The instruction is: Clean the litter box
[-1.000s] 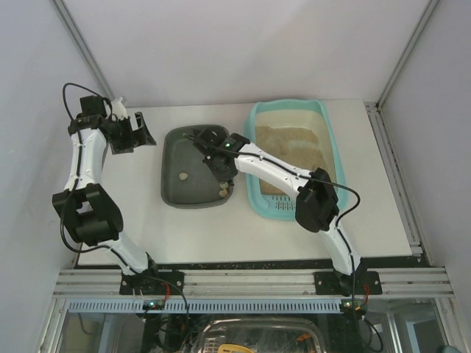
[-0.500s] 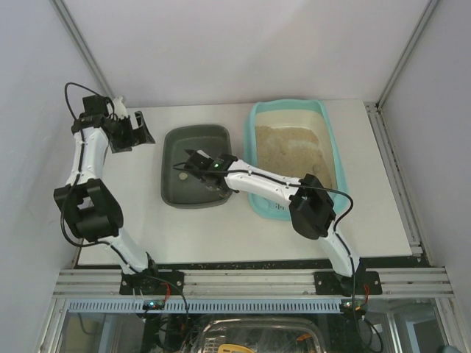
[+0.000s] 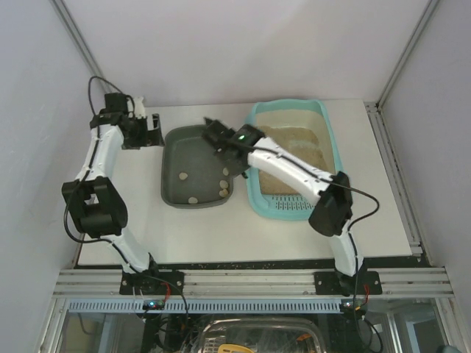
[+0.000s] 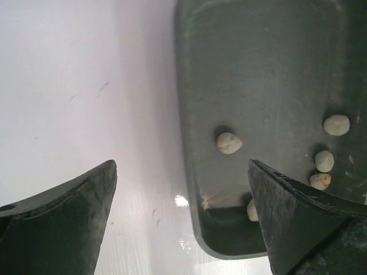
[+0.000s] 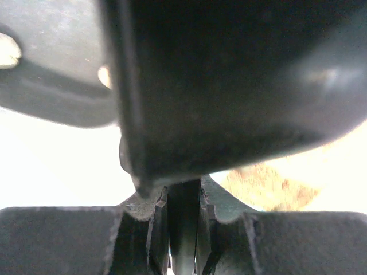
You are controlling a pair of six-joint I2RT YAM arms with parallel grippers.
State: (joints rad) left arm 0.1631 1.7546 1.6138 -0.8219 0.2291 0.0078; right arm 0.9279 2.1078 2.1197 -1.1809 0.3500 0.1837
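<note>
The light-turquoise litter box point(image 3: 333, 140) with beige litter point(image 3: 294, 151) stands at the right; some litter shows in the right wrist view point(image 5: 269, 186). My right gripper point(image 3: 229, 143) point(image 5: 183, 197) is shut on the handle of a dark scoop point(image 3: 213, 129) point(image 5: 229, 86), held above the far right edge of the dark grey tray point(image 3: 188, 151), beside the litter box's left rim. Several pale clumps point(image 3: 183, 176) point(image 4: 229, 142) lie in the grey tray point(image 4: 269, 69). My left gripper point(image 3: 151, 131) point(image 4: 182, 166) is open and empty over the table at the tray's far left edge.
The white table point(image 3: 140, 213) spreads left of and in front of both trays. Grey walls close in at the back and sides. A metal rail point(image 3: 250, 283) runs along the near edge.
My right gripper has swung the scoop from low over the grey tray's middle up to its far right edge. More clumps now lie in the tray. My left gripper moved right, closer to the tray.
</note>
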